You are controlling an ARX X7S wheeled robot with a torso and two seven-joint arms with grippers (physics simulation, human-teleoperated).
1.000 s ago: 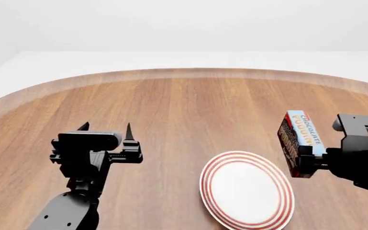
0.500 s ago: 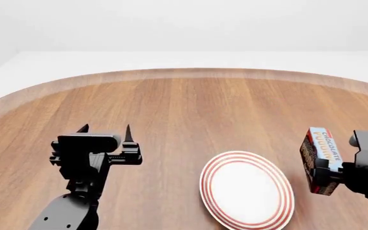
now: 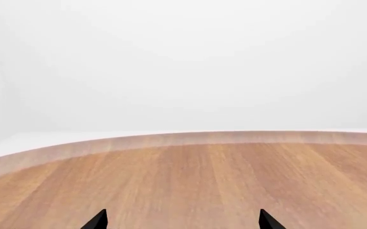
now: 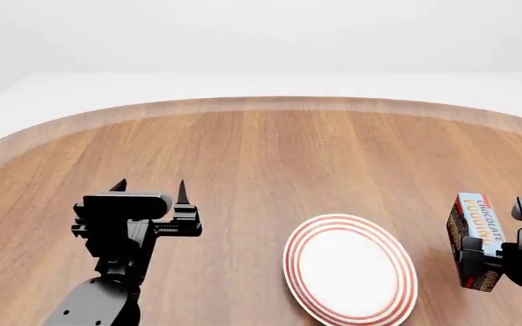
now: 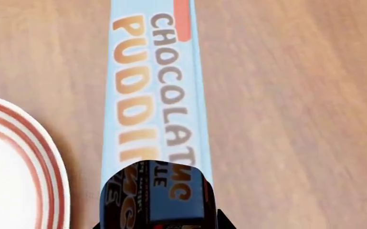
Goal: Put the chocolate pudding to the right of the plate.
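The chocolate pudding carton (image 4: pixel 475 234), blue edge up with orange and brown letters, is held on edge by my right gripper (image 4: pixel 480 261), just right of the plate (image 4: pixel 349 267). The plate is round and white with red rings and lies on the wooden table. In the right wrist view the carton (image 5: pixel 151 90) fills the middle, above the wood, with the plate's rim (image 5: pixel 43 157) beside it; whether it touches the table I cannot tell. My right gripper (image 5: pixel 154 224) is shut on its near end. My left gripper (image 4: pixel 149 187) is open and empty, left of the plate, its fingertips (image 3: pixel 97 220) over bare wood.
The curved far edge of the wooden table (image 4: pixel 270 103) runs across the back, with white floor and wall beyond. The same edge shows in the left wrist view (image 3: pixel 170 139).
My right gripper has carried the carton to the right and down, from beside the plate's far right rim to its right side. The left arm has hardly moved.
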